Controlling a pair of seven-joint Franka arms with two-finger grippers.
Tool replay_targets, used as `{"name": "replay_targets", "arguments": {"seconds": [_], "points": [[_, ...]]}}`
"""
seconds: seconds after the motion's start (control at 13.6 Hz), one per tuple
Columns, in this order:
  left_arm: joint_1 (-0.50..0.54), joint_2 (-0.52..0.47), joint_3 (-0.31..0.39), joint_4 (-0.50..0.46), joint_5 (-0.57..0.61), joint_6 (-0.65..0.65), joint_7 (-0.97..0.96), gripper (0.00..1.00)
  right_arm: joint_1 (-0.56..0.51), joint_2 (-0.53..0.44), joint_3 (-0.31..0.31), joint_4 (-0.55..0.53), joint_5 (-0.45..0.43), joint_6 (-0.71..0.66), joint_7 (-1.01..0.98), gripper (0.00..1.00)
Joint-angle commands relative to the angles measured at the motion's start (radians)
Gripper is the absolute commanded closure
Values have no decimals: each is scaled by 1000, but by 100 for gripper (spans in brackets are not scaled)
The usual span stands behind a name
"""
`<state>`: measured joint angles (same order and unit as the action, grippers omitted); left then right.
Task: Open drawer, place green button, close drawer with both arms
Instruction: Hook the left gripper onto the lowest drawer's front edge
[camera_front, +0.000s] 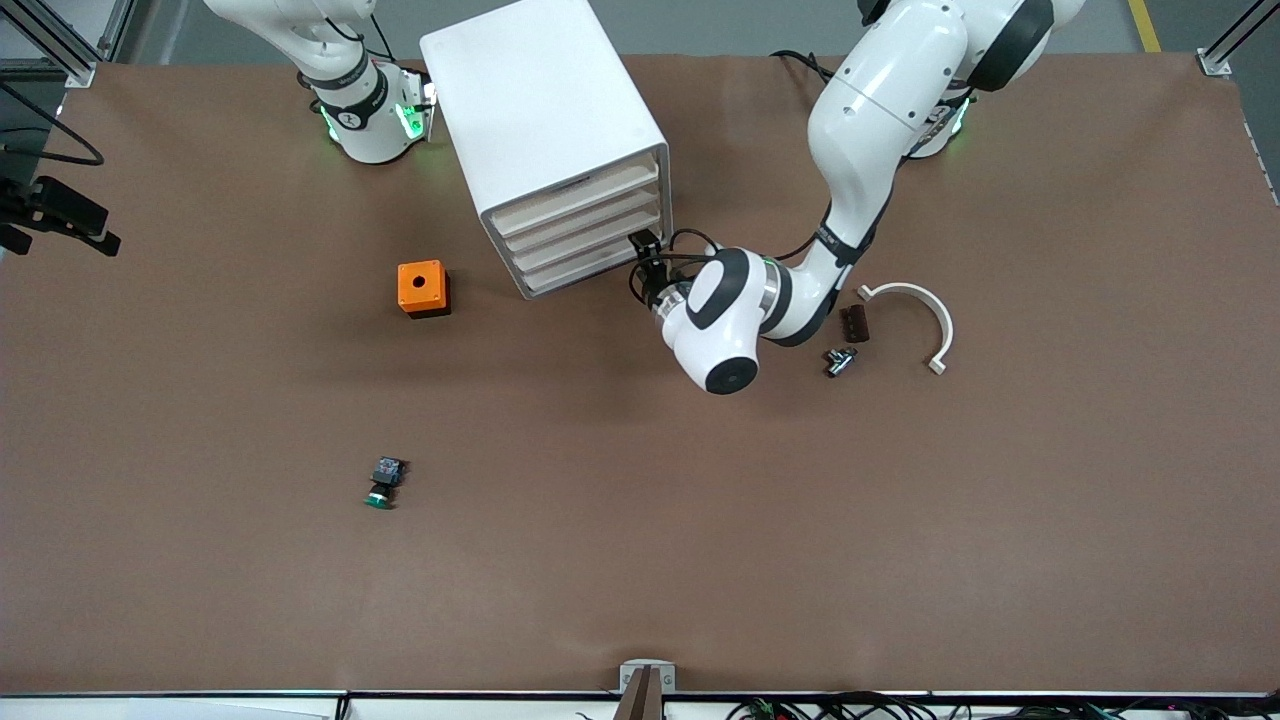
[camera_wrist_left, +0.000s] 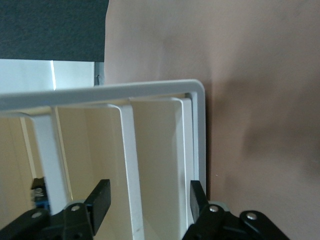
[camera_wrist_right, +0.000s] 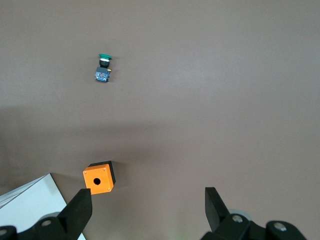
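The white cabinet (camera_front: 545, 110) stands near the robots' bases, its four drawers shut. My left gripper (camera_front: 646, 262) is at the front of a lower drawer (camera_front: 588, 262), at the corner toward the left arm's end. In the left wrist view the left gripper (camera_wrist_left: 148, 200) is open, its fingers (camera_wrist_left: 100, 199) either side of a white drawer edge (camera_wrist_left: 131, 175) without touching it. The green-capped button (camera_front: 384, 482) (camera_wrist_right: 103, 68) lies on the table, nearer the front camera. My right gripper (camera_wrist_right: 147, 204) hangs open and empty high over the table beside the orange box (camera_wrist_right: 98, 180); it is at the left edge of the front view.
The orange box with a hole (camera_front: 423, 288) sits beside the cabinet toward the right arm's end. By the left arm lie a white curved bracket (camera_front: 915, 315), a dark brown piece (camera_front: 853, 323) and a small metal part (camera_front: 840, 360).
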<state>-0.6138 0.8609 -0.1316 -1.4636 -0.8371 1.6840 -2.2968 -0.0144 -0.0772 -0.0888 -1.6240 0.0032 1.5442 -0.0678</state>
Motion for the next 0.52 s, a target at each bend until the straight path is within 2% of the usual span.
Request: {"name": "replay_targets", "arguments": {"seconds": [0.0,0.22,0.29,0.37,0.44], "points": [[-15,35,7,23,-84,5,-4,39,-10,-27,9,-27,-8,1,-1,0],[-41,41,7,23,-141,5,-6,40,-12,-27,8,-27,-8,1,-3,0],[-46,46,7,23,-143,6,-6,45,-12,-27,8,-27,-8,1,-3,0],[-55,47,7,23,-143,20,-4,58,-12,-27,8,-27,-6,1,-3,0],[-64,49,7,23,-143,38,-4,59,-12,-26,8,-27,-6,1,-3,0]]}}
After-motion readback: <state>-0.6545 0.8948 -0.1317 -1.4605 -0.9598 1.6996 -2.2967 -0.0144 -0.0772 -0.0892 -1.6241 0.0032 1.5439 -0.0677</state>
